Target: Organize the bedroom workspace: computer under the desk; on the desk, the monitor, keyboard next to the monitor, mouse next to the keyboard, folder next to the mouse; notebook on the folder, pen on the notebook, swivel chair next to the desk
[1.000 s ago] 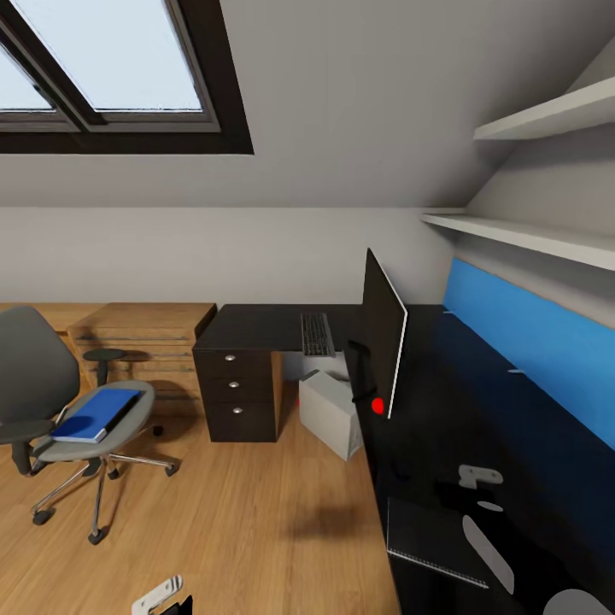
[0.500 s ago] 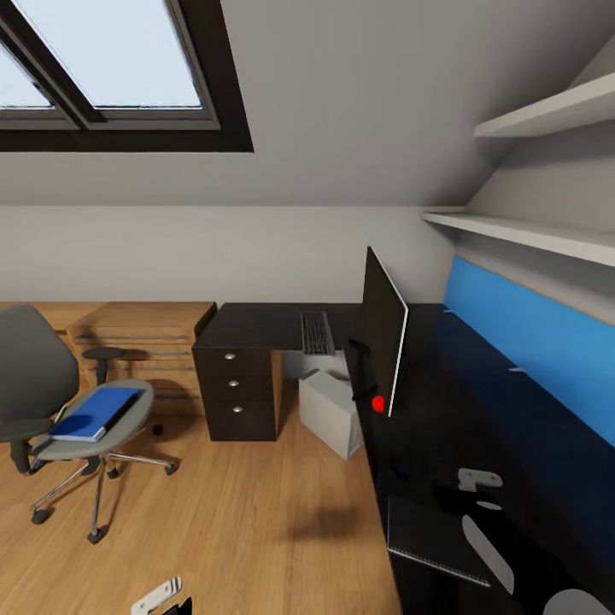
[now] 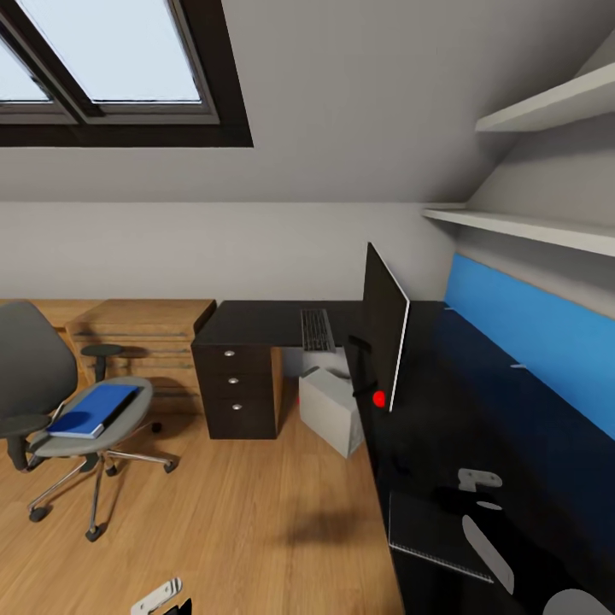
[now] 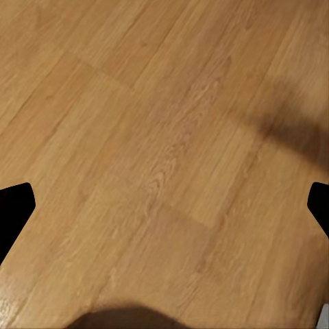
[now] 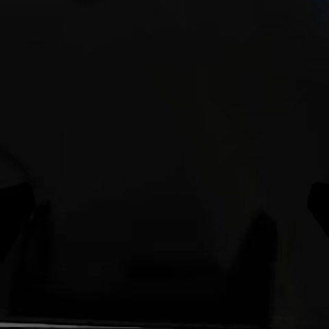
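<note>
the floor [image 3: 239, 512] is light wood planking with visible grain and a faint satin sheen; the left wrist view shows the same boards [image 4: 164, 137] close up. the desk [image 3: 256, 325] has a smooth black top, glossy enough on the near stretch to carry pale reflections. its drawer unit [image 3: 239, 389] is dark and matt, with small bright metal knobs. the swivel chair [image 3: 51, 401] has a matt grey seat and back and a polished chrome base. the folder [image 3: 94, 410] is smooth, bright blue. the computer [image 3: 333, 414] is plain, matt light grey. the monitor [image 3: 383, 329] is flat black with a pale rim. the dresser [image 3: 141, 329] is light wood.
</note>
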Robot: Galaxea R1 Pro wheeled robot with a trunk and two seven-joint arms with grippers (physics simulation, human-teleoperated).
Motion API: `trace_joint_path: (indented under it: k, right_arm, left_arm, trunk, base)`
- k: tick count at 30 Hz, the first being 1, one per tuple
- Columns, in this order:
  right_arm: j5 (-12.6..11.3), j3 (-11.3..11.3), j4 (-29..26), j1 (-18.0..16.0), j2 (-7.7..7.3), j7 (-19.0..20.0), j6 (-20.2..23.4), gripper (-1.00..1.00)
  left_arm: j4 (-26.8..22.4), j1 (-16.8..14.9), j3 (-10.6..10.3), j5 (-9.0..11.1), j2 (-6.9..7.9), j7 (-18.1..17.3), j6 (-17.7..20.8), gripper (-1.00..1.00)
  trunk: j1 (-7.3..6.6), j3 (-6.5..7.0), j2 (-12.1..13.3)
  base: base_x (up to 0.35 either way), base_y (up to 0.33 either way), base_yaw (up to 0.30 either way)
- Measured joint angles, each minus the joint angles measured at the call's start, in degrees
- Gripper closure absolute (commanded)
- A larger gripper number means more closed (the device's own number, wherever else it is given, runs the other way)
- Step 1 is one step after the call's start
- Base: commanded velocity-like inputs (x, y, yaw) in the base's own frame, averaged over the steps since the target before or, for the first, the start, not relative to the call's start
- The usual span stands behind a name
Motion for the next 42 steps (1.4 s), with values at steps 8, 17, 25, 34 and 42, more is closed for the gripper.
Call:
trace_joint_path:
  k: [8,17,25,34,42]
  right_arm:
    - [0.0,0.0,-0.1,0.0,-0.01,0.0,-0.2,-1.0]
    - [0.0,0.0,-0.1,0.0,-0.02,-0.1,-0.2,-1.0]
    - [0.0,0.0,-0.1,0.0,0.0,-0.1,-0.1,-1.0]
    - [0.6,-0.1,0.0,-0.1,-0.01,-0.2,0.0,-1.0]
    - [0.6,-0.1,-0.1,-0.1,0.0,-0.2,0.0,-1.0]
  left_arm:
    - [0.0,0.0,0.0,0.0,0.0,0.0,0.0,-1.0]
    - [0.4,0.0,0.0,0.0,0.06,-0.2,0.0,-1.0]
    - [1.0,0.0,0.0,0.0,0.1,-0.3,-0.1,-1.0]
    - [1.1,0.0,0.0,0.0,0.15,-0.3,-0.1,-1.0]
    - [1.2,0.0,0.0,-0.1,0.12,-0.3,-0.1,-1.0]
  trunk:
    - [0.66,-0.54,-1.2]
    - [0.66,-0.54,-1.2]
    - [0.66,-0.53,-1.2]
    - [0.68,-0.53,-1.2]
    - [0.67,-0.53,-1.2]
  base:
    - [0.0,0.0,0.0]
    - [0.0,0.0,0.0]
    - [-0.003,0.0,0.0]
    - [-0.156,0.0,0.0]
    - [-0.041,0.0,0.0]
